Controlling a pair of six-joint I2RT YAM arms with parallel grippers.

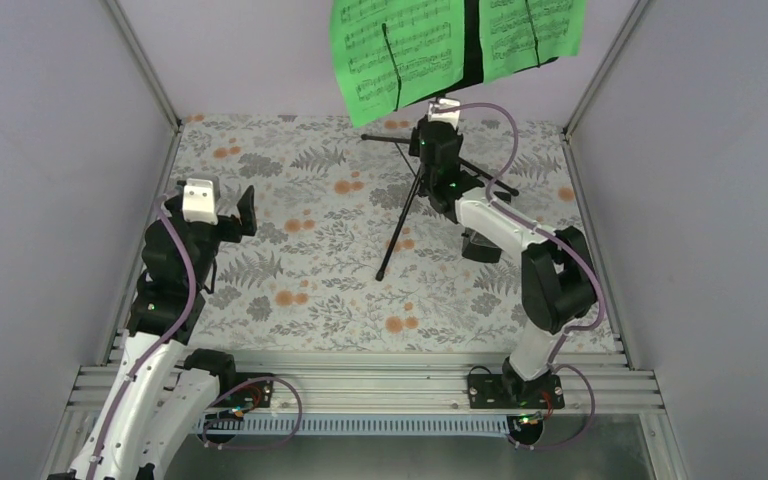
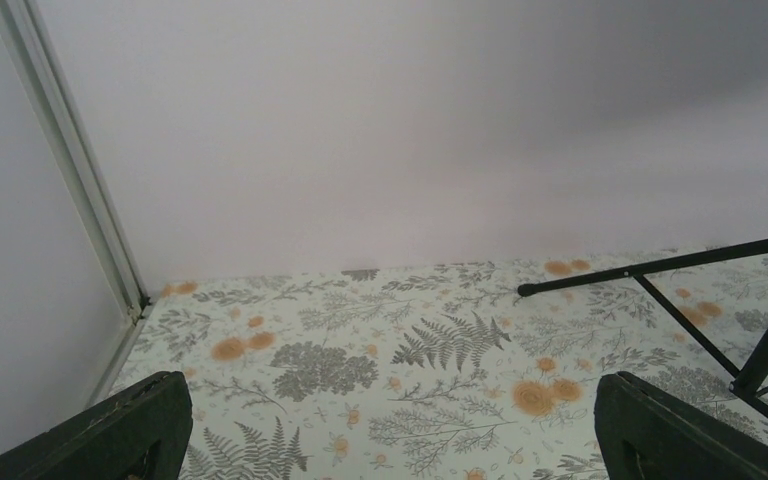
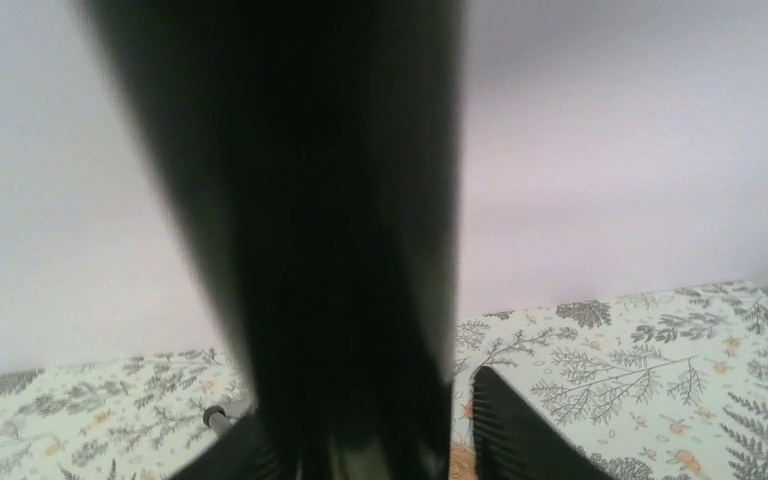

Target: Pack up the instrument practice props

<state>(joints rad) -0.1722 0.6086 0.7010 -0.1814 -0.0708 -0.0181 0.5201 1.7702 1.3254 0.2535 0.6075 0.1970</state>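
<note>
The right tool [image 3: 375, 445] straddles the upright pole of the music stand [image 1: 400, 215]. In the right wrist view the pole fills the gap between the two fingers [image 3: 515, 430] as a broad dark blur. A thin sliver of background seems to separate it from the right finger, so I cannot tell whether the tool is clenched on the pole or only closing around it. Taking the pole low and near the tripod hub makes sense, because that is where a tall, top-heavy stand can be steadied or lifted without tipping.

The stand's three legs are spread on the floral tabletop [image 1: 300, 300], toward the far right. High on its desk, the green music sheets [image 1: 400, 45] sit under black retaining wires, not yet removed. A small dark object [image 1: 480, 245], probably the metronome, lies just beside the legs and is half hidden under the right forearm.

The left tool [image 2: 392, 400] hangs released over the left side of the tabletop with its jaws wide and nothing between them. It is well apart from the stand, likely kept clear and ready to help.
</note>
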